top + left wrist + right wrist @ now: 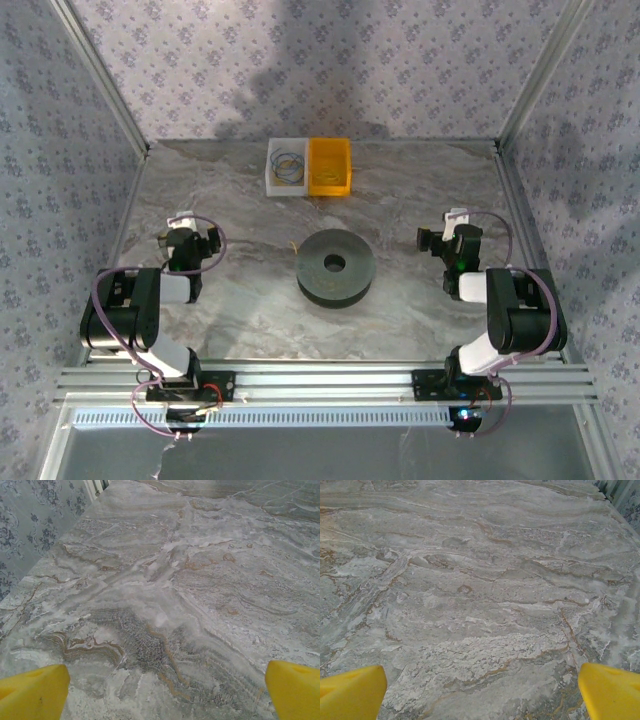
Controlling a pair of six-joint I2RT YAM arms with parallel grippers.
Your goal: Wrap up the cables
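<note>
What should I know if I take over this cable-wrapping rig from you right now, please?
Left claw: open, empty, above bare table.
Right claw: open, empty, above bare table too.
Black spool: lying flat mid-table between the arms; no wire visibly wound on it.
Yellow wire: a faint yellow trace at the spool's far-left rim may be it; too thin to follow.
White bin holding a dark coil and orange bin: far edge.
Done: nothing visible. Left: grasp the wire and wrap it.
</note>
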